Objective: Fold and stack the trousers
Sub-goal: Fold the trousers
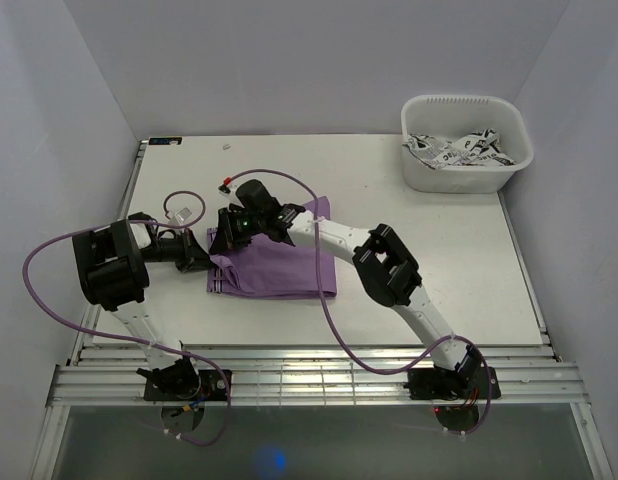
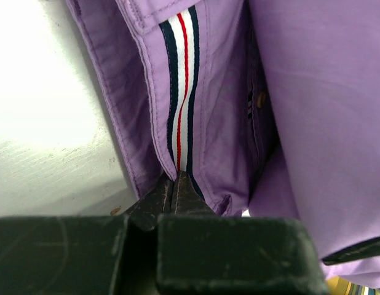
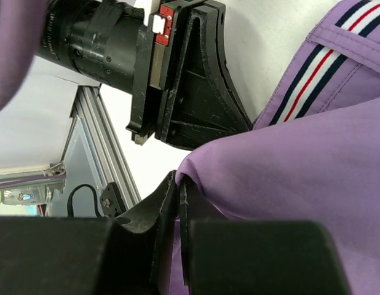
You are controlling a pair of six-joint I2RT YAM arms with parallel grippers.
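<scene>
At the nine o'clock edge of the trousers, which are lying part-folded left of the table's centre, the left gripper is pinching the striped waistband ribbon tight. The right gripper, just beside at eleven o'clock, is clamping a fabric fold. Both should probably be staying nearly in place and soon opening to let go; toward three o'clock, bare tabletop is lying open. The table's edge is running near at nine o'clock, and the bin is sitting well apart at two o'clock.
</scene>
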